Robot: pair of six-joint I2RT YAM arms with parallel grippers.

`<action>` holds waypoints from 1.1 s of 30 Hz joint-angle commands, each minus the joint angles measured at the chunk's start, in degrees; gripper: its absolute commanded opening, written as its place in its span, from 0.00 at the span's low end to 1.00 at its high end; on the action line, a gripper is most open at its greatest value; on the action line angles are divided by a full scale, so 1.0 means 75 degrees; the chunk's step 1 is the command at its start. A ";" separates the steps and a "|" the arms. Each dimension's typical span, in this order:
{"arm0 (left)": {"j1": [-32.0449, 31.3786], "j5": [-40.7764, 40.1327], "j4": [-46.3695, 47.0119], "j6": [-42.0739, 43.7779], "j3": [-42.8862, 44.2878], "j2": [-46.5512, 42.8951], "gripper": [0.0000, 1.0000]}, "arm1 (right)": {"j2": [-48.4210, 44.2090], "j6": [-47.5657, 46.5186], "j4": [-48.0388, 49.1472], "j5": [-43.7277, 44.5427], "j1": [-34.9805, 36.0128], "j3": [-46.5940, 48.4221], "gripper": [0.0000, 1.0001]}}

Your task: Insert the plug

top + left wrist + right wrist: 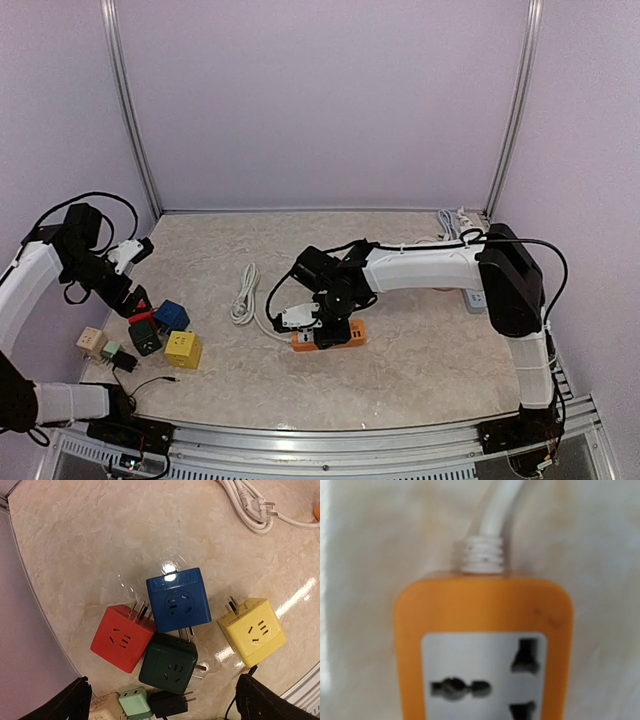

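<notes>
Right gripper (323, 325) hangs straight over the orange power strip (482, 607), socket face directly beneath, cord end ahead. Its jaws are hidden, so I can't tell their state. Left gripper (133, 298) is spread wide, fingers (67, 705) flanking the cube plugs (177, 602) below. Bare tabletop (100, 540) ahead, table edge close alongside.

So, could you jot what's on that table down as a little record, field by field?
table: pale marbled top
cubes: red cube, blue cube, dark green cube, yellow cube, bunched together, prongs showing
left arm: over the cubes, jaws wide open, empty
right arm: low over the orange power strip; grip unclear
socket: empty
white cable: coiled, its plug lying loose
</notes>
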 commanded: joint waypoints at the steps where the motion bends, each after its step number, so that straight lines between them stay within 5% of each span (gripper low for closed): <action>1: -0.0027 -0.0372 -0.0496 0.0642 -0.0219 -0.0202 0.99 | -0.0153 -0.1259 -0.0733 0.0082 0.0049 -0.0655 0.14; 3: -0.0025 -0.0327 -0.0670 0.0847 -0.0318 -0.0303 0.99 | -0.0069 -0.1296 -0.0772 0.0137 0.0047 -0.0640 0.20; 8: -0.0033 -0.0047 -0.1589 0.1545 -0.0308 -0.0506 0.99 | 0.0057 -0.1200 -0.0467 0.0282 0.0043 -0.0522 0.59; 11: 0.0009 -0.0546 -0.2094 0.1782 -0.0390 -0.0622 0.98 | -0.0142 -0.1006 -0.0010 0.0469 0.0047 -0.0558 0.70; 14: 0.0237 -0.1210 -0.2455 0.1845 -0.0587 -0.0795 0.98 | -0.0594 -0.0771 0.0536 0.0462 0.0037 -0.0744 0.94; 22: 0.1814 -0.2959 -0.2307 0.1564 -0.1172 -0.0839 0.92 | -0.2098 0.0574 0.2062 -0.0322 0.0043 -0.1400 1.00; 29: 0.2345 -0.2955 -0.0802 0.1504 -0.2268 -0.0487 0.86 | -0.2228 0.1464 0.2469 -0.0449 0.0060 -0.1221 0.99; 33: 0.2370 -0.2603 0.0052 0.1015 -0.2202 0.0219 0.67 | -0.2007 0.1922 0.2429 -0.0522 0.0098 -0.0804 0.99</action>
